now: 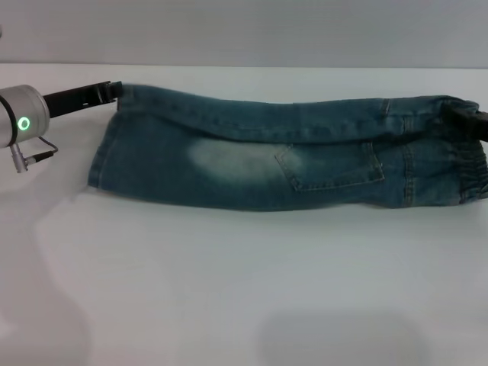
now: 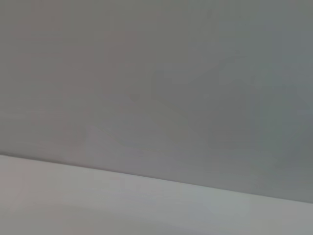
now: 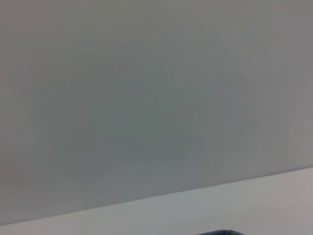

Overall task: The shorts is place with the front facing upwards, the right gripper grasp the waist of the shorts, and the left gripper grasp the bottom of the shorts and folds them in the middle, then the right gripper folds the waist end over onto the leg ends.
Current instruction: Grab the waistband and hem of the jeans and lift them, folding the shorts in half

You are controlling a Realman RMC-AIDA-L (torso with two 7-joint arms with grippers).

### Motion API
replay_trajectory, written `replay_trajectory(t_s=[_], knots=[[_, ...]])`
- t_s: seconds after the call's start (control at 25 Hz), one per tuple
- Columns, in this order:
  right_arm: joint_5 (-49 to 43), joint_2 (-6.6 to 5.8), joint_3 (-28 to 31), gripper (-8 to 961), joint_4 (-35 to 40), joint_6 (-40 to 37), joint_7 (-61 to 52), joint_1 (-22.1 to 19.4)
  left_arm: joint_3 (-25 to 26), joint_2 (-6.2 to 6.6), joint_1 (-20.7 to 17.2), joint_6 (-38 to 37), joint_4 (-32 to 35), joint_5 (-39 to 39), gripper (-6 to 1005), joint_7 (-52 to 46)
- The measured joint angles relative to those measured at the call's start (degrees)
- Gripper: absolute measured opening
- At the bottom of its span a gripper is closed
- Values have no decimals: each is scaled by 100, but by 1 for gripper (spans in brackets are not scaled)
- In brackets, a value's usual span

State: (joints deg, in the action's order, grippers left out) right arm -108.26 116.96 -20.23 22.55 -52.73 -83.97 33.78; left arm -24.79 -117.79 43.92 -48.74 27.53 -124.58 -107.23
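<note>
Shorts folded lengthwise on table — left gripper at hem corner, right gripper at waistband; grips unclear

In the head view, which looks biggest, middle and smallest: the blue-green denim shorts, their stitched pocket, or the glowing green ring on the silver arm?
1. Blue-green denim shorts
2. Stitched pocket
3. Green ring on the left arm, clearly smallest

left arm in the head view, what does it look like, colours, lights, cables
The left arm ends in a silver-grey cylindrical wrist with a glowing green ring light, and a thin grey cable with a metal plug loops beneath it. A black bar-shaped left gripper extends from it. Only a dark edge of the right gripper shows.
</note>
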Motion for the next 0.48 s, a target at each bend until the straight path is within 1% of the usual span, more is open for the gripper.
replay_trajectory(t_s=[0.24, 0.28, 0.36, 0.48], knots=[[-9, -9, -3, 409, -22, 62, -1, 23, -4, -10, 7, 107, -3, 30, 107, 53], [-10, -13, -2, 444, -23, 61, -11, 23, -4, -11, 7, 108, -3, 48, 135, 62], [-17, -21, -11, 482, -28, 43, -50, 20, -6, -14, 7, 109, -3, 126, 190, 76], [-74, -53, -208, 540, -41, 30, -248, -14, -8, -15, -6, 102, -3, 238, 272, 112]])
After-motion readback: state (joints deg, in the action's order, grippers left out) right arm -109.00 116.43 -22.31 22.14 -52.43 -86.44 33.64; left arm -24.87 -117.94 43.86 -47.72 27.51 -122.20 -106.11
